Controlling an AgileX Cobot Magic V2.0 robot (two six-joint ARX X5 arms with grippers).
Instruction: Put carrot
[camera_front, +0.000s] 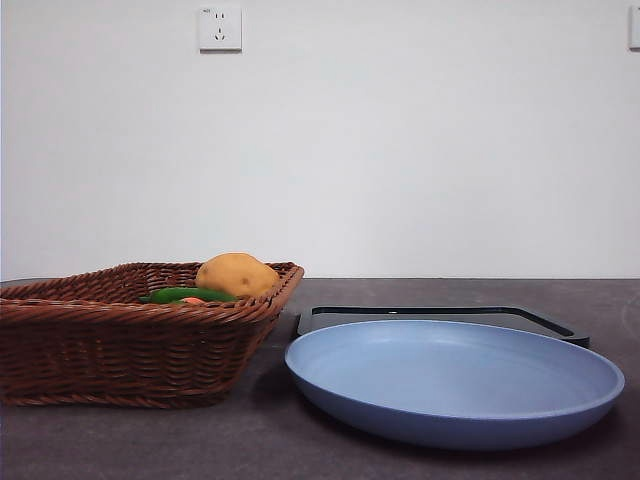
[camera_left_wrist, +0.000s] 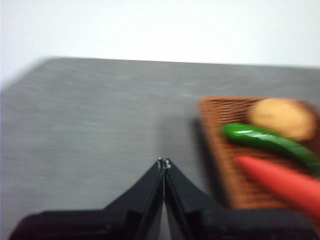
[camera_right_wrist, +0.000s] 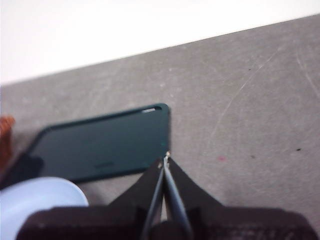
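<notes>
The carrot (camera_left_wrist: 282, 181) lies in the brown wicker basket (camera_left_wrist: 225, 165), orange-red, beside a long green vegetable (camera_left_wrist: 270, 142) and a tan potato (camera_left_wrist: 282, 117). In the front view only a sliver of the carrot (camera_front: 192, 300) shows over the basket (camera_front: 120, 350) rim, next to the green vegetable (camera_front: 190, 294) and potato (camera_front: 237, 274). My left gripper (camera_left_wrist: 163, 163) is shut and empty, above the bare table beside the basket. My right gripper (camera_right_wrist: 165, 161) is shut and empty, above the table by the dark board's (camera_right_wrist: 100, 147) corner. Neither gripper shows in the front view.
A large blue plate (camera_front: 455, 380) sits on the table at the front right, next to the basket; its edge shows in the right wrist view (camera_right_wrist: 40, 200). A dark flat board (camera_front: 440, 318) lies behind the plate. A white wall stands behind the table.
</notes>
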